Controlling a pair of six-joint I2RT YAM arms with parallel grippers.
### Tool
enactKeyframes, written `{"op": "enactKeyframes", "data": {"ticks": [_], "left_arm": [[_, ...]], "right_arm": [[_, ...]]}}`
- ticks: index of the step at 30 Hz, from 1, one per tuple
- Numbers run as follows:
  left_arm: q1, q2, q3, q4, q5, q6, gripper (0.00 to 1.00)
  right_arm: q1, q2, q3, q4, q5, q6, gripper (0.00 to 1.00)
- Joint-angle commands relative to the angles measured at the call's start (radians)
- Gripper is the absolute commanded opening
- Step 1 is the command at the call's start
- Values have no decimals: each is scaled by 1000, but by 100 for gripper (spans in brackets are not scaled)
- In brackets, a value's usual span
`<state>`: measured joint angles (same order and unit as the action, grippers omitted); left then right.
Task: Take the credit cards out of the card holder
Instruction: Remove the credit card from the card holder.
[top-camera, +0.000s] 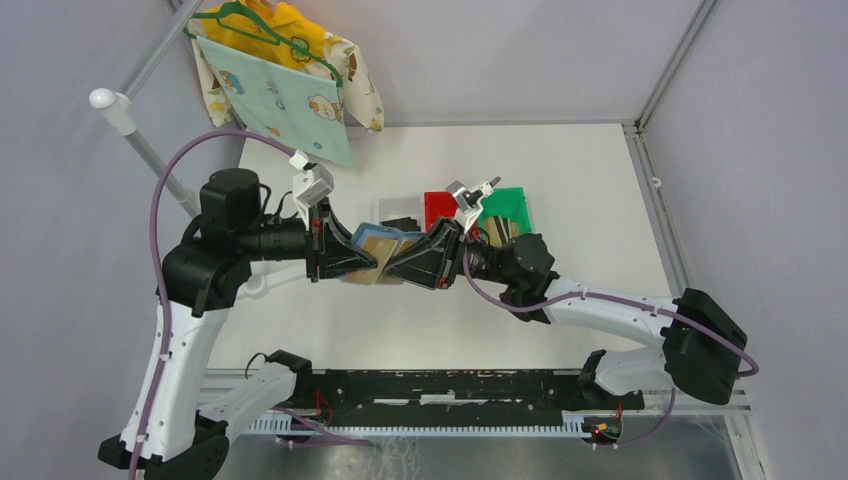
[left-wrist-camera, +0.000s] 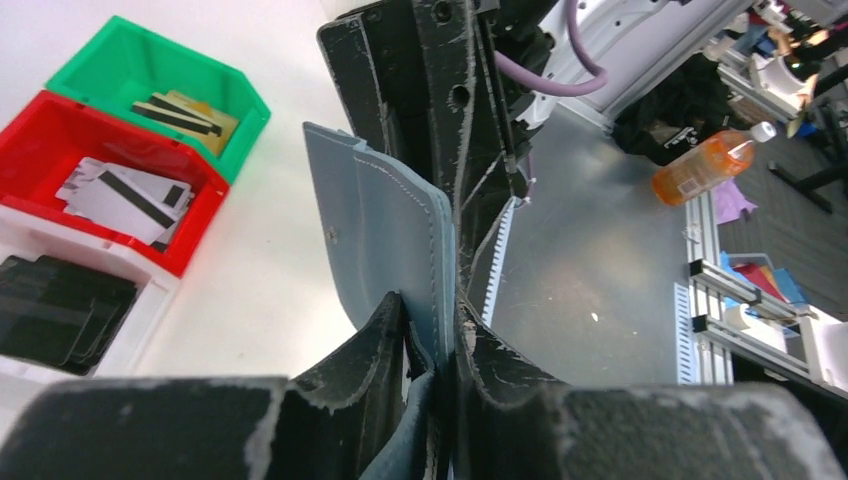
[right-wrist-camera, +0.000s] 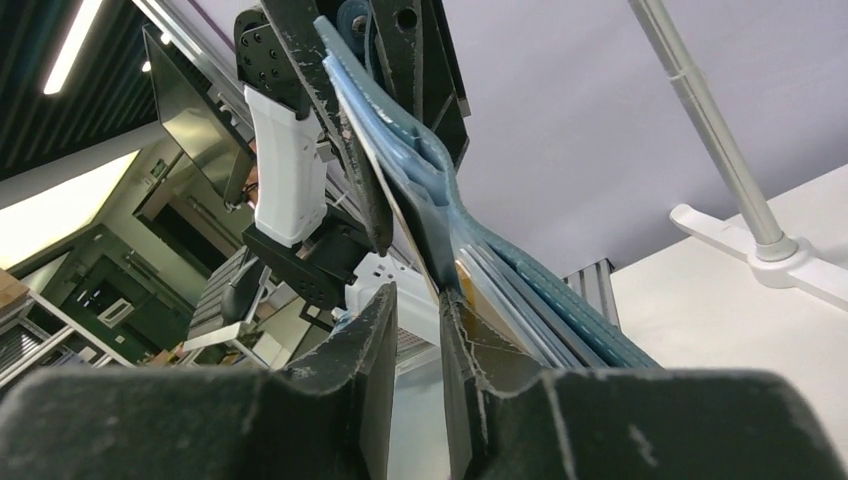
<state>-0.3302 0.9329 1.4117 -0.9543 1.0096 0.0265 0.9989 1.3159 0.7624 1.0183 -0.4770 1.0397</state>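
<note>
While the left gripper is clamped on one edge of the card holder, we see it held above the desk between both arms. The fingers of the right gripper stand close around its other edge; we cannot tell if they grip.

The left arm and right arm have white link shells, black joint housings and looping purple cables. The left end effector and right end effector are black, with finger edges scuffed pale.
</note>
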Motion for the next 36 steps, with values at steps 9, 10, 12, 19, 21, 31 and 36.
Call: {"op": "enactKeyframes", "data": {"ticks": [9, 10, 12, 19, 21, 31, 36], "left_arm": [[-19, -10, -35, 17, 124, 6, 24], [-19, -13, -36, 17, 124, 7, 24], [-19, -17, -33, 17, 129, 6, 23], [-19, -7, 4, 5, 176, -14, 23], [-19, -7, 10, 6, 184, -22, 23], [-19, -5, 32, 9, 193, -23, 22], [-19, 1, 43, 8, 190, -51, 22]], "right_arm": [[41, -70, 45, -119, 149, -123, 4], [41, -71, 44, -117, 146, -125, 3], [41, -72, 37, -116, 142, -130, 1], [41, -94, -27, -108, 163, -140, 0], [41, -104, -43, -114, 174, -146, 0], [41, -147, -54, -193, 196, -196, 0], [41, -150, -44, -236, 195, -216, 0]]}}
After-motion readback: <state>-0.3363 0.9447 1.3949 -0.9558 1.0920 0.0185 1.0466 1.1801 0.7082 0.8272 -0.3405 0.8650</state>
